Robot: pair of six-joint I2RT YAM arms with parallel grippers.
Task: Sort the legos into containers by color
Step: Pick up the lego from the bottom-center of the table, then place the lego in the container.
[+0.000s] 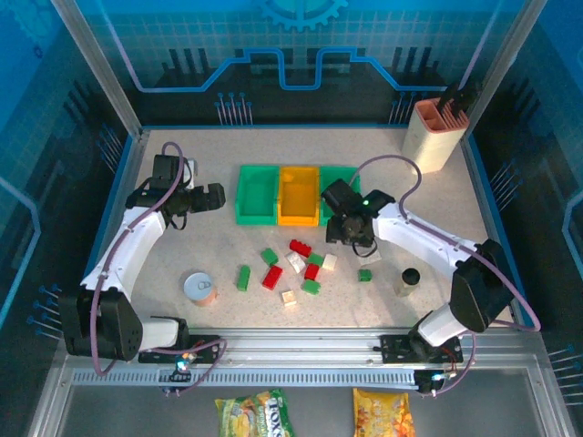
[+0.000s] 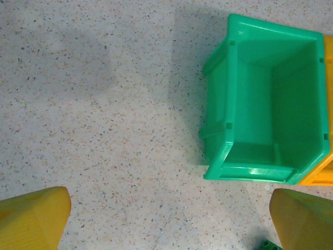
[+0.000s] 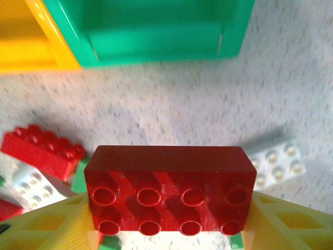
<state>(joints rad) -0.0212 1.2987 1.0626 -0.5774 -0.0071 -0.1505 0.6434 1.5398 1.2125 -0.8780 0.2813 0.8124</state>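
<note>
The right end effector (image 3: 169,229) has its yellow fingers (image 3: 47,226) pressed against the two ends of a red eight-stud plastic building brick (image 3: 169,177), jaws about half closed, studs facing the wrist camera. From overhead this end effector (image 1: 351,228) sits just in front of the right green open-top plastic bin (image 1: 342,173), which stands touching the orange-yellow plastic bin (image 1: 298,194) in the middle of the row; a second green plastic bin (image 1: 257,193) closes the row on the left and looks empty in the left wrist view. The left end effector (image 1: 211,196) hangs near that bin with its jaws spread as wide as they go, holding nothing. The remaining small plastic bricks (red, green and white) (image 1: 271,277) lie scattered on the speckled worktop (image 1: 182,237) in front of the bins, a red one (image 3: 41,151) and a white one (image 3: 276,164) close to the gripped brick. A round tin can (image 1: 200,289) lies left of the scatter.
</note>
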